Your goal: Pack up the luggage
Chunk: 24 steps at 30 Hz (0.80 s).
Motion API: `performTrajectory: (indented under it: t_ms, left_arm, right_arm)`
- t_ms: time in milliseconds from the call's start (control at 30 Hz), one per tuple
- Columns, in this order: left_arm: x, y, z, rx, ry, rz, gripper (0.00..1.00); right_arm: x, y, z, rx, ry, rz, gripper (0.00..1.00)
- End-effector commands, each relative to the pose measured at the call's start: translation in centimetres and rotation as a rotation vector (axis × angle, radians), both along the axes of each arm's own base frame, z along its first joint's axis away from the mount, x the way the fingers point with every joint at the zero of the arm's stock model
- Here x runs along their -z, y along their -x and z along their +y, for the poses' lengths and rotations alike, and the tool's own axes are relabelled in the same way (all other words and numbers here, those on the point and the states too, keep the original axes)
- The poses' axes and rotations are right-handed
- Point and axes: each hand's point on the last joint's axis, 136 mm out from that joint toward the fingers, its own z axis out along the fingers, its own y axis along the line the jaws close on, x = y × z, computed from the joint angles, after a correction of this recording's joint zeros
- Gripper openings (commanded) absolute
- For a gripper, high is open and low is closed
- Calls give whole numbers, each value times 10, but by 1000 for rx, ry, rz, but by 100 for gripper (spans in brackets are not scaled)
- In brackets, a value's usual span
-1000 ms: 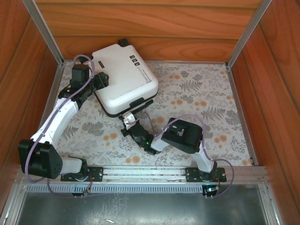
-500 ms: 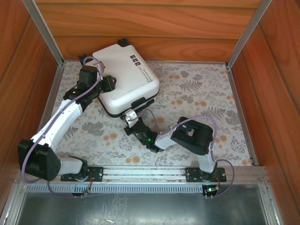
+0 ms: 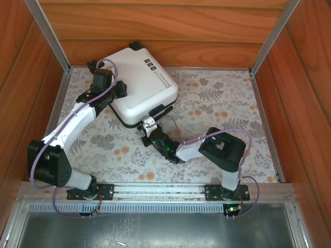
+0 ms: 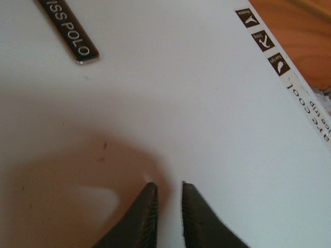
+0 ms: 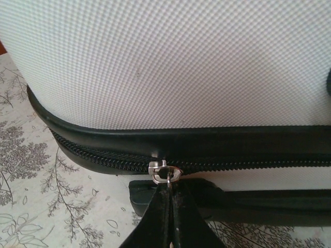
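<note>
Jaws of your right gripper (image 5: 170, 195) clamp the zipper pull (image 5: 165, 172), likely to zip the closed luggage (image 3: 142, 82) at the overhead view's upper left, while your left gripper (image 4: 169, 188), barely parted and empty, hangs over its shell, perhaps to steady it.

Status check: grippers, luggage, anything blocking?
Left gripper over the luggage shell, jaws a narrow gap apart, empty. Right gripper shut on the zipper pull at its near edge. Lid down. No obstruction seen.
</note>
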Motion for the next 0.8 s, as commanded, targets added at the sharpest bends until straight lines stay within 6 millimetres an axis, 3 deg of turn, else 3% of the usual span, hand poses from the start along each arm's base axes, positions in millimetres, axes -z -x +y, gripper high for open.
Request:
performTrajectory:
  t_ms: [0, 133, 767]
  left_arm:
    - [81, 27, 28, -68, -117, 282, 10]
    - [92, 26, 34, -86, -128, 308, 0]
    - [123, 24, 51, -125, -183, 397, 0]
  right_arm:
    - [4, -15, -30, 89, 11, 38, 0]
    - [7, -21, -46, 106, 26, 75, 0]
    - [10, -47, -96, 151, 55, 178, 0]
